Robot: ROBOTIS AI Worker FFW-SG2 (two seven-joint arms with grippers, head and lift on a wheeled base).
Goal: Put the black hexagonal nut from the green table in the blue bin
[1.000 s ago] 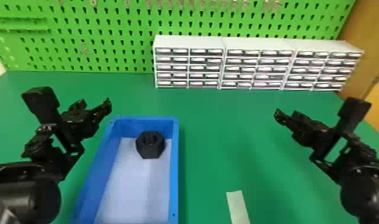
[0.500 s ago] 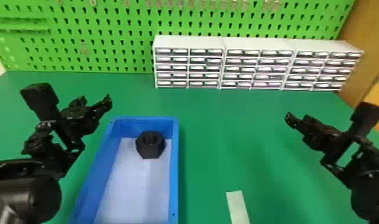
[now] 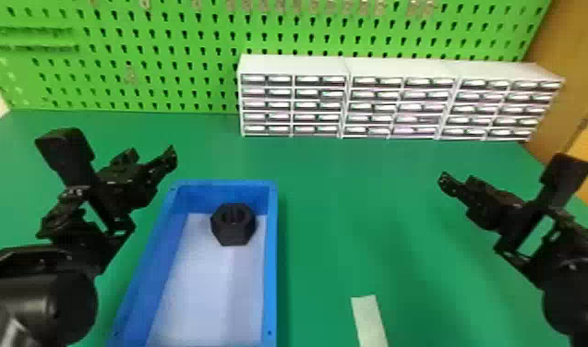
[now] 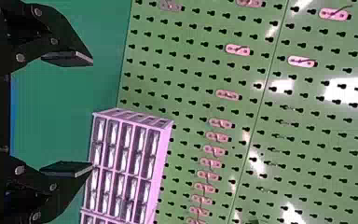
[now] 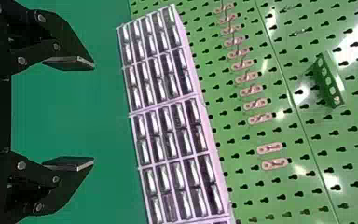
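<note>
Head view: the black hexagonal nut (image 3: 233, 224) sits inside the blue bin (image 3: 270, 281), on its pale floor, near the far end and closer to the right wall than to the left. The bin rests on the green table (image 3: 375, 207), its long sides running away from the viewer.

Left arm (image 3: 34, 295): it comes in at the lower left, thick and rounded at the bottom, bends upward at the wrist, and aims the left gripper (image 3: 148, 159) forward and inward, near the bin's far left corner. In the left wrist view, the left gripper (image 4: 92, 114) is wide open, its two flat pads apart and nothing between them.

Right arm (image 3: 569, 277): roughly a mirror of the other, it enters from the right edge and points the right gripper (image 3: 459, 181) forward and inward over the table, well apart from the bin. In the right wrist view, the right gripper (image 5: 93, 114) is likewise wide open and empty. Each arm carries an upright black block behind its gripper.

Surroundings: a pale strip (image 3: 370, 323) lies on the table right of the bin. White drawer units (image 3: 293, 104) stand side by side at the back, before a green pegboard (image 3: 168, 27).
</note>
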